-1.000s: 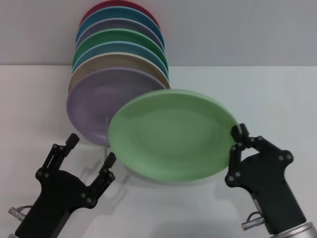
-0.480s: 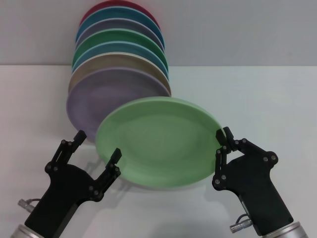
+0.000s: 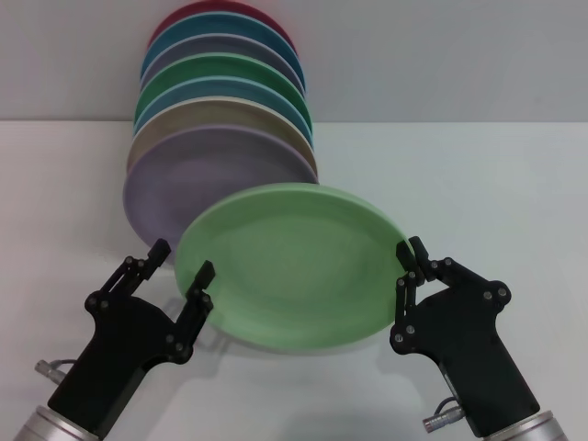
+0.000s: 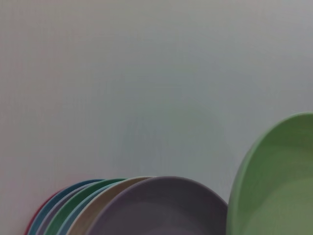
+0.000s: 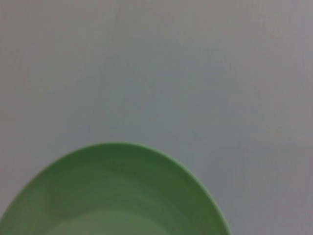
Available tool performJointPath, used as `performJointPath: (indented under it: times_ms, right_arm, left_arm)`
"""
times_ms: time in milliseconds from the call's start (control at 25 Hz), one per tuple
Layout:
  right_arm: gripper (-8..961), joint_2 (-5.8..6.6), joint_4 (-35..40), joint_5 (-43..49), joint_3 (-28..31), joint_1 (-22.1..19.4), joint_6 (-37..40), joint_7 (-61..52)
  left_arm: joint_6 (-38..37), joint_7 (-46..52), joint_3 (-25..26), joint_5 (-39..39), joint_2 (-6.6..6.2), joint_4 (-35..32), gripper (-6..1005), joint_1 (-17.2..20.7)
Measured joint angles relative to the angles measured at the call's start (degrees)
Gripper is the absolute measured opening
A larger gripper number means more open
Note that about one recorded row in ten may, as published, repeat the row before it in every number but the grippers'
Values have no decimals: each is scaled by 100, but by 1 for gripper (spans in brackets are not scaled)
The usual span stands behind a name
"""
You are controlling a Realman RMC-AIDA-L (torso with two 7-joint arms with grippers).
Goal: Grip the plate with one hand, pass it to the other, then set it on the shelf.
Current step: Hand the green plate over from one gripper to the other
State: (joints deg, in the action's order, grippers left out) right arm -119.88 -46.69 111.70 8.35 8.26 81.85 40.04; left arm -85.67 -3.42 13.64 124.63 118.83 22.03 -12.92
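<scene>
Head view: pale-green plate [image 3: 289, 266] is held off the counter [image 3: 496, 175], near its middle toward the front edge, tilted w/ face up and toward the robot. Right gripper [image 3: 411, 262] is clamped on the plate's right rim; left gripper [image 3: 184, 264] is spread wide w/ the plate's left rim approx. between its fingers, not pinched so far as can be seen. Contact on that side can't be confirmed.

Behind, toward the back-left of the counter, a row of racked plates [image 3: 220, 119] stands on edge, lavender plate [image 3: 197, 179] frontmost. Wire shelf itself is hidden by the plates.

Handling, judged: plate looks stiff, matte, prob. moderately heavy and breakable if dropped; held by one rim only, so leverage at the pinch is likely high and slip is possible. Best hold is the rim opposite the right gripper, taken deep enough to cover the lip before release.

Left wrist view: plate edge [image 4: 274, 181] is seen beside the racked plates.
</scene>
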Motion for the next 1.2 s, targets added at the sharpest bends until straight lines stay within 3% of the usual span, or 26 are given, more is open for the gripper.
performJointPath:
  times_ms: [360,600,1200]
  right_arm:
    - [20,0,-11,0,0,0,-52,4]
    - [21,0,-19,1,0,0,-59,12]
    - [19,0,-24,1,0,17,-88,13]
  left_arm:
    - [0,0,0,0,-7,-24,304,0]
    - [6,0,-2,0,-9,-45,149,-6]
    - [119,26,40,4,-26,-12,95,-98]
